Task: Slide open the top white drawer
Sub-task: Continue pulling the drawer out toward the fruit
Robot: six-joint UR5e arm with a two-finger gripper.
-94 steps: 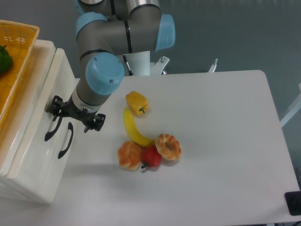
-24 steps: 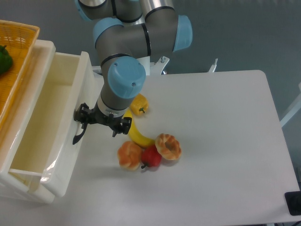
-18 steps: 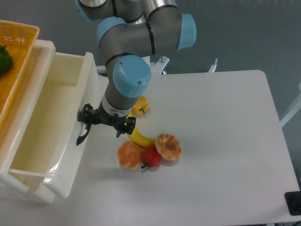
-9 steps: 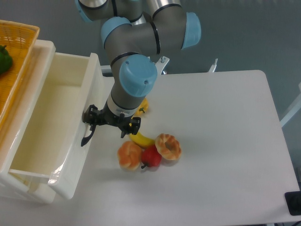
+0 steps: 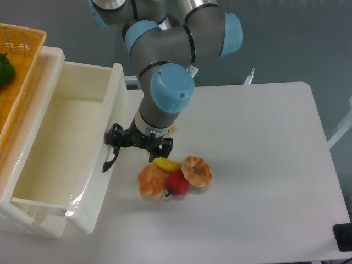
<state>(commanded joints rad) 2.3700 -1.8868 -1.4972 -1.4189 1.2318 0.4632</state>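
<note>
The top white drawer (image 5: 60, 148) stands pulled far out of the cabinet at the table's left edge, its interior exposed, with the gripper (image 5: 116, 146) open and hooked at its front beside the black handle (image 5: 109, 161), still drawing it further out.

Cream-white drawer (image 5: 58, 143), black handle (image 5: 109, 161), orange basket (image 5: 19, 71).

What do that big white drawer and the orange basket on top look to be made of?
The top white drawer looks like glossy cream plastic or lacquered board: its smooth walls catch shiny highlights near the front corner. Which of the two, the view leaves open. Its black handle looks like plastic or painted metal. The orange basket appears woven, wicker or plastic strands, given its fine criss-cross texture.
</note>
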